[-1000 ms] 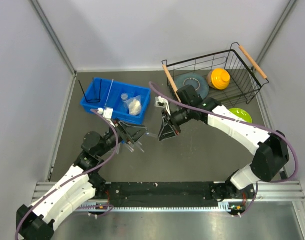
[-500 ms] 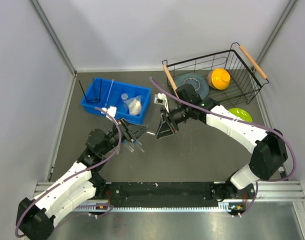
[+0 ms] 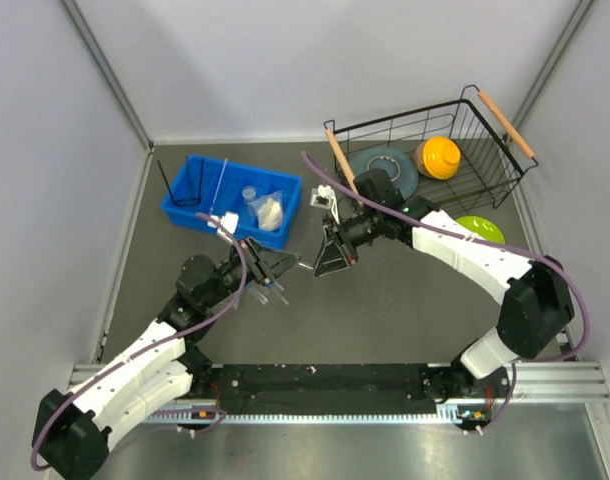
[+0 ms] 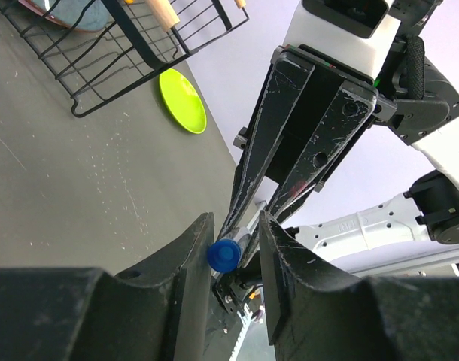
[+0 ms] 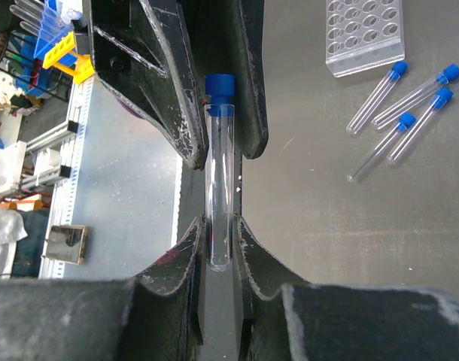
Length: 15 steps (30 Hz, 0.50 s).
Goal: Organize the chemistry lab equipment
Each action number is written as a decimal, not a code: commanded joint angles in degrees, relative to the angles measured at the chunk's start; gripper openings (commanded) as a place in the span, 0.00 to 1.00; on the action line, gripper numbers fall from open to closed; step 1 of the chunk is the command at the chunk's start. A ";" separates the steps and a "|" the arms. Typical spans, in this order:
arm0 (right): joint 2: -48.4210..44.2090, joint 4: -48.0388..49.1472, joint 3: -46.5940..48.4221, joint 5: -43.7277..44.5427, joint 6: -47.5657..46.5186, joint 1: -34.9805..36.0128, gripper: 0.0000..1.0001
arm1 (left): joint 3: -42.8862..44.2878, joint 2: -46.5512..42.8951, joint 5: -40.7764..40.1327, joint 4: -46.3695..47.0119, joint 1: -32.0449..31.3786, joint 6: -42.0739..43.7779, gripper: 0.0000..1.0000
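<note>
A clear blue-capped test tube (image 5: 220, 173) hangs level between my two grippers in mid-table (image 3: 303, 263). My right gripper (image 5: 220, 226) is shut on its round bottom end. My left gripper (image 4: 235, 241) is open around its blue cap (image 4: 223, 256); the cap touches one finger, with a gap to the other. Several more capped tubes (image 5: 399, 105) lie on the mat beside the clear tube rack (image 5: 365, 34). A blue bin (image 3: 197, 203) holds the black wire stand (image 3: 170, 185), glass rod (image 3: 220, 180), small cup (image 3: 249, 193) and white packet (image 3: 270, 212).
The black wire basket (image 3: 485, 170) at the back right holds a grey dish (image 3: 385, 165) and an orange dish (image 3: 440, 157). A green dish (image 3: 482, 230) lies on the mat by the right arm. Grey walls enclose the table.
My left gripper has hardly moved, and its fingers flank the tube's cap. The right gripper has hardly moved.
</note>
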 commanded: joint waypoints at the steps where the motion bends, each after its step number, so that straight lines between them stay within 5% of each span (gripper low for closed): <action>1: -0.03 2.38 -0.18 -0.33 0.36 -0.88 0.05 | 2.22 0.05 1.39 2.07 -0.21 -0.37 0.36; 8: -0.29 2.56 -0.62 -0.07 0.19 -1.15 0.06 | 2.22 -0.21 1.39 1.45 -0.30 -0.54 0.33; 15: -0.38 2.56 -0.71 0.37 0.01 -1.15 0.09 | 2.92 0.49 2.80 1.45 -0.21 -0.54 0.11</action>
